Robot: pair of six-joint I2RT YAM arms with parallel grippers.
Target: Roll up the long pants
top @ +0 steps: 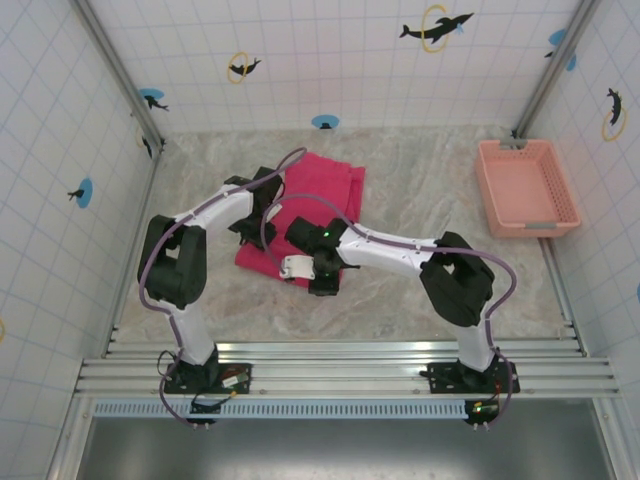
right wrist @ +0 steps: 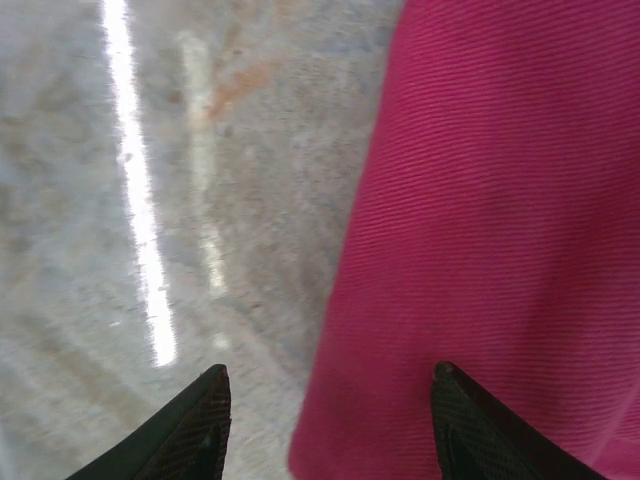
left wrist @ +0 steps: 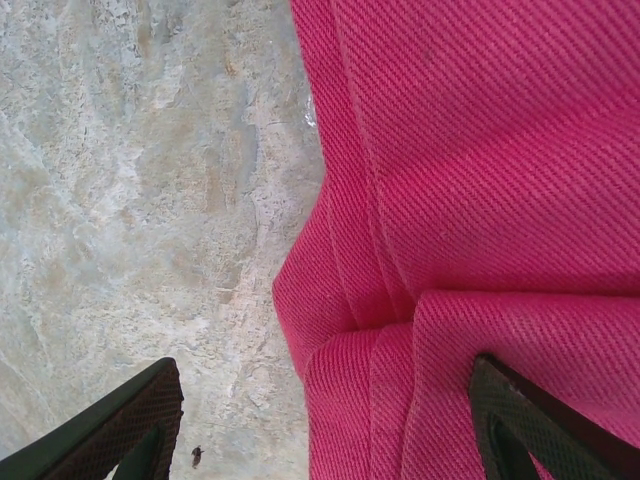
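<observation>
I see bright pink-red cloth long pants [top: 325, 185] folded flat mid grey marbled surface [top: 420, 290] — no roll formed, so I judge whole rolling left. Left claw [left wrist: 322, 400] spread, straddling cloth edge; right claw [right wrist: 330, 400] spread likewise — pinching nothing.

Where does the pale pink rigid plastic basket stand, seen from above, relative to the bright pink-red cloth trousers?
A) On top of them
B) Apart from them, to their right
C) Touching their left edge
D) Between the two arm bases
B: the pale pink rigid plastic basket sits well to the right, with bare marbled tabletop between it and the bright pink-red cloth trousers.
</observation>
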